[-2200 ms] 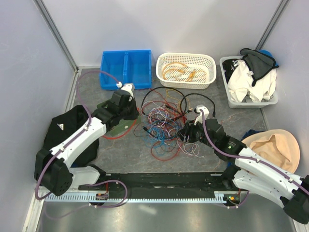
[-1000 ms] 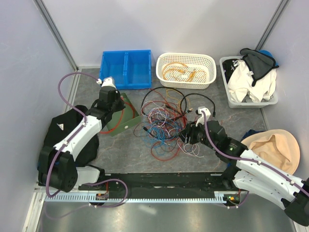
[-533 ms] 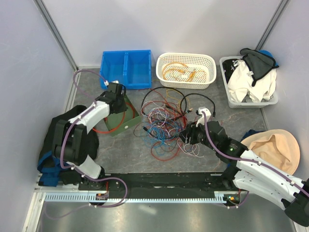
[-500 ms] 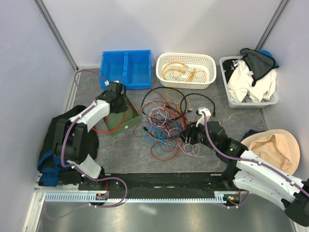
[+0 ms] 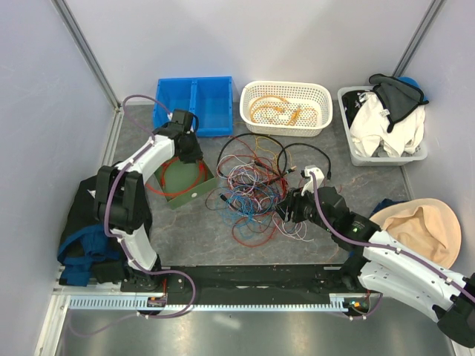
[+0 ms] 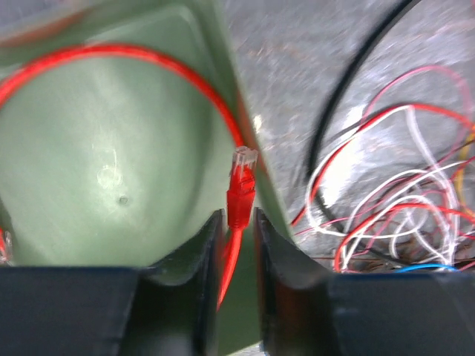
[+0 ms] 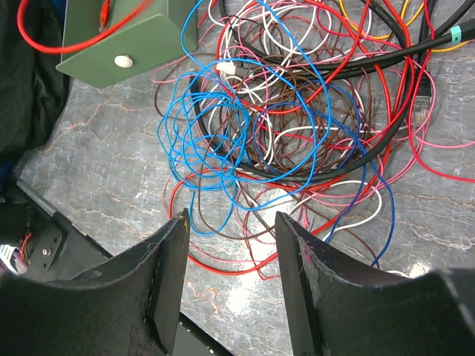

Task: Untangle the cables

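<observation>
The cables (image 5: pixel 249 189) lie as a tangled heap of red, blue, black, white and pink wires at the table's middle. One red cable (image 5: pixel 154 187) loops inside an open green box (image 5: pixel 194 194) to the left. My left gripper (image 5: pixel 187 152) hangs over that box. In the left wrist view its narrow jaws (image 6: pixel 237 219) are opening around the red cable's plug (image 6: pixel 241 196), letting it go. My right gripper (image 5: pixel 286 211) hovers at the heap's right edge. It stands open (image 7: pixel 230 215) above the blue and red loops (image 7: pixel 223 141), holding nothing.
A blue two-part bin (image 5: pixel 194 104), a white basket (image 5: pixel 286 93) with orange cables and a grey bin of clothes (image 5: pixel 349 152) line the back. Black cloth (image 5: pixel 85 208) lies at the left. A beige hat (image 5: pixel 423 226) lies at the right.
My left arm has moved lower over the green box. Its jaws have widened slightly. The right arm has stayed put.
</observation>
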### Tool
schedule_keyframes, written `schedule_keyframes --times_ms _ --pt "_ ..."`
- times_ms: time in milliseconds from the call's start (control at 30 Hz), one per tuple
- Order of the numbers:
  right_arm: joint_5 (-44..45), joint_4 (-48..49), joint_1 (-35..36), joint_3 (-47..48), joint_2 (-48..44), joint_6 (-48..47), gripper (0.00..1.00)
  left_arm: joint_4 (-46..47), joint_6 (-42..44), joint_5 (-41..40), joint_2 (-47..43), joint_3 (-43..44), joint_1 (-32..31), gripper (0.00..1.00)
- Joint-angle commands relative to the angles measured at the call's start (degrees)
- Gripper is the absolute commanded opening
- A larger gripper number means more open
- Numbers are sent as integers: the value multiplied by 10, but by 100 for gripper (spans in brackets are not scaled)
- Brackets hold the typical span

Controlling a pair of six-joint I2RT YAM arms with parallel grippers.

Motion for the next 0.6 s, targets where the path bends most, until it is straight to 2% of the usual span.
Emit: schedule_keyframes --times_ms 0,67,100,133,300,367,433,500,567 --pt "5 11 1 2 0 -3 57 -31 -7 -2 -10 64 2 39" --pt "4 14 1 3 4 -4 57 -40 -6 -10 -28 78 2 49" --pt "3 15 1 3 7 -5 57 -42 -3 -12 -35 81 2 80" --pt "2 16 0 3 9 -4 57 -45 -2 -16 -41 85 2 99" --pt "2 21 1 10 18 -7 57 -56 -11 -25 -113 87 -3 100" --pt "14 17 1 12 18 -11 57 -48 -22 -49 -149 59 -25 99" --pt "30 16 1 14 19 -16 57 -26 -37 -75 -228 1 -60 100" --pt "36 14 1 17 22 -19 57 -13 -47 -138 -304 -39 -100 100" --pt "27 16 0 20 32 -17 57 -18 -57 -181 -348 -93 -112 100"
